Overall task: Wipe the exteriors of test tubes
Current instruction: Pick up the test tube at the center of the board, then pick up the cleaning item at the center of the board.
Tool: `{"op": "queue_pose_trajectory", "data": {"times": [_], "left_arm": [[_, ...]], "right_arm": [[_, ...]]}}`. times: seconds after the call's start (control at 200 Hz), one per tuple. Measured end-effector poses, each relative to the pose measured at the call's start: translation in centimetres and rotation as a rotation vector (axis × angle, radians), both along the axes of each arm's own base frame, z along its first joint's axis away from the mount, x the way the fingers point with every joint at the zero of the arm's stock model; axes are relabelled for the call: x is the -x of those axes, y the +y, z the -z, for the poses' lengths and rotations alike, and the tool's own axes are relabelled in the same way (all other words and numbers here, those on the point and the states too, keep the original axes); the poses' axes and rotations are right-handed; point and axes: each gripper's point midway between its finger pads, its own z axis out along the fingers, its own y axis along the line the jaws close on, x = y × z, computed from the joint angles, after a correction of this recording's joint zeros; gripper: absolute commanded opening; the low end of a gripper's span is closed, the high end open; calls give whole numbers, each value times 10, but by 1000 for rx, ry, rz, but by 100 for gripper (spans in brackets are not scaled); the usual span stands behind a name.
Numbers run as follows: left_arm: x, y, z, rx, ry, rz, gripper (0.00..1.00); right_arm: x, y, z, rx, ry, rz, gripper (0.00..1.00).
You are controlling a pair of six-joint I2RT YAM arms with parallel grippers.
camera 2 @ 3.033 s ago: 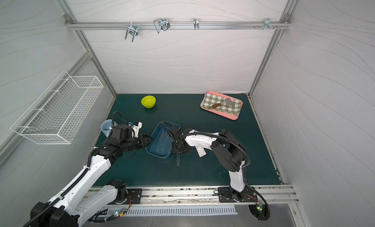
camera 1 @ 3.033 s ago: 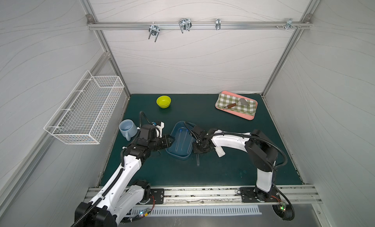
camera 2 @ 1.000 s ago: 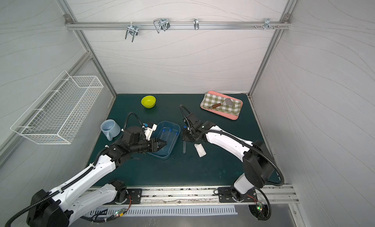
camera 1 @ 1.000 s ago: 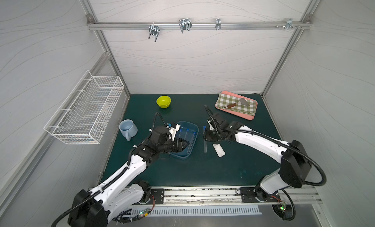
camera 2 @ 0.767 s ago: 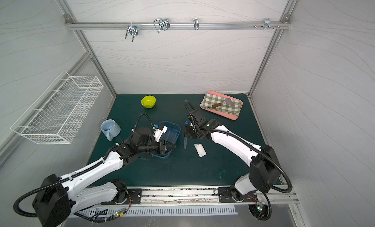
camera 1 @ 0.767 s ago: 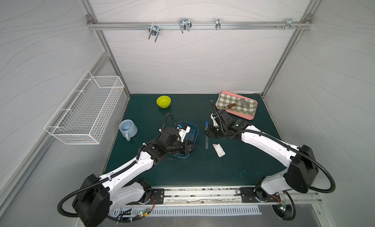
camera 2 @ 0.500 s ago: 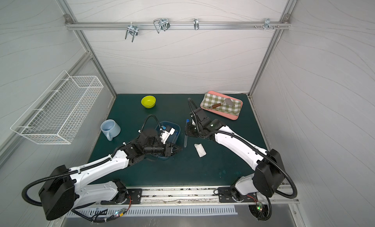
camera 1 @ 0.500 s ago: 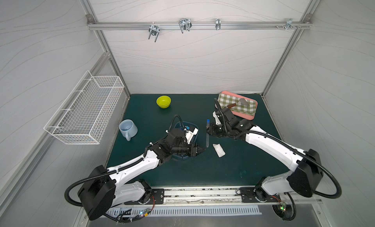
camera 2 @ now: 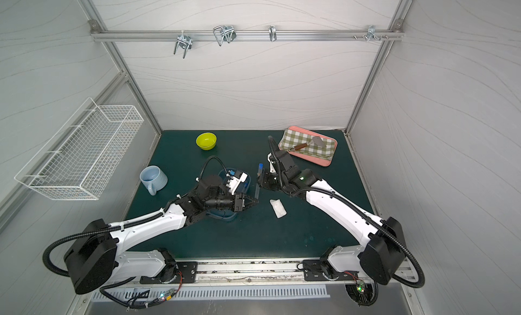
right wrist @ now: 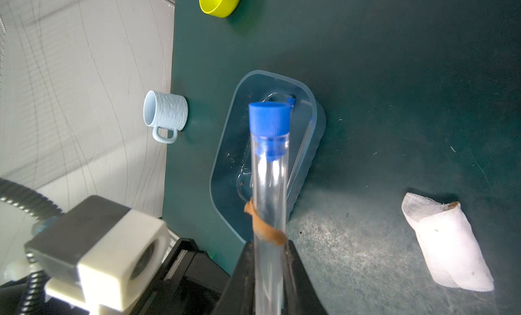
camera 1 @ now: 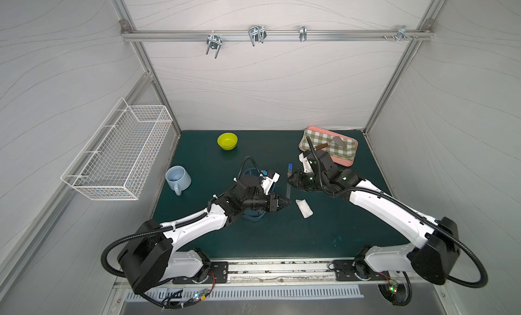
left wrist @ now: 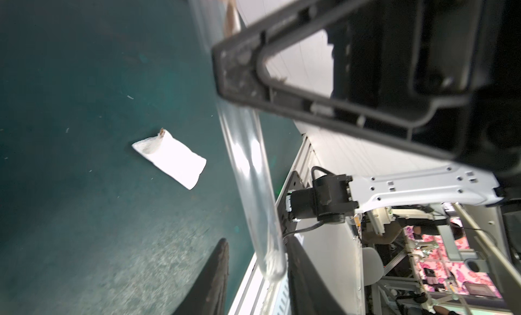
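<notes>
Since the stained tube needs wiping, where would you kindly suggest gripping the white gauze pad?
Probably its middle, pinched across the narrow width from straight above: the gauze pad lies flat, folded and oblong on the mat, touching nothing else.

Test tube (right wrist: 269,186): clear, with a blue cap (right wrist: 269,120) and an orange-brown smear (right wrist: 263,229) round the barrel. Tub (right wrist: 225,164): translucent blue. Mug (right wrist: 166,112): pale blue, dimpled surface. Bowl (right wrist: 218,0): plain yellow-green. Gauze pad (right wrist: 448,243): white, brown stain at one end. Tray (camera 2: 310,160): pink rim. Cloth (camera 1: 344,151): green-and-white check. Table mat (camera 1: 282,237): dark green, with pale scuffing. Wire basket (camera 1: 121,150): white.
</notes>
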Motion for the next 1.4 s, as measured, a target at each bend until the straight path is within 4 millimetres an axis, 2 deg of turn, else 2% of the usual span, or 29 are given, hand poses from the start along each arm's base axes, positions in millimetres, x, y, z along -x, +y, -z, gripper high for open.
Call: {"op": "queue_pose_trajectory", "data": {"times": [0.16,0.285,0.545,0.58,0.665,0.72,0.84,0.975,1.121,1.251,1.401], "left_arm": [[-4,-5,-2,20,10,-3,22],[-7,-5,4,13,53,-25,13],[-11,-8,1,41,58,-34,2],[-11,-9,1,41,59,-35,1],[-12,-9,0,45,55,-34,1],[-12,-10,-1,48,50,-34,1],[-15,-9,2,37,50,-53,1],[-21,-1,4,27,53,-87,1],[-30,15,5,23,55,-136,1],[-31,30,4,6,49,-169,1],[-26,43,-4,4,26,-187,2]], "right_arm": [[1,1,3,-10,4,-1,18],[2,0,1,-18,-2,1,19],[-1,-2,-3,-24,-25,13,20],[-1,-1,-3,-25,-26,13,23],[0,1,-4,-35,-17,14,42],[1,2,-5,-39,-18,9,50],[4,1,-3,-25,-18,3,58],[8,-16,-7,-1,-20,22,60],[12,-50,-11,7,-51,71,55],[15,-72,13,101,-27,71,48],[22,-78,77,259,89,4,40]]}}
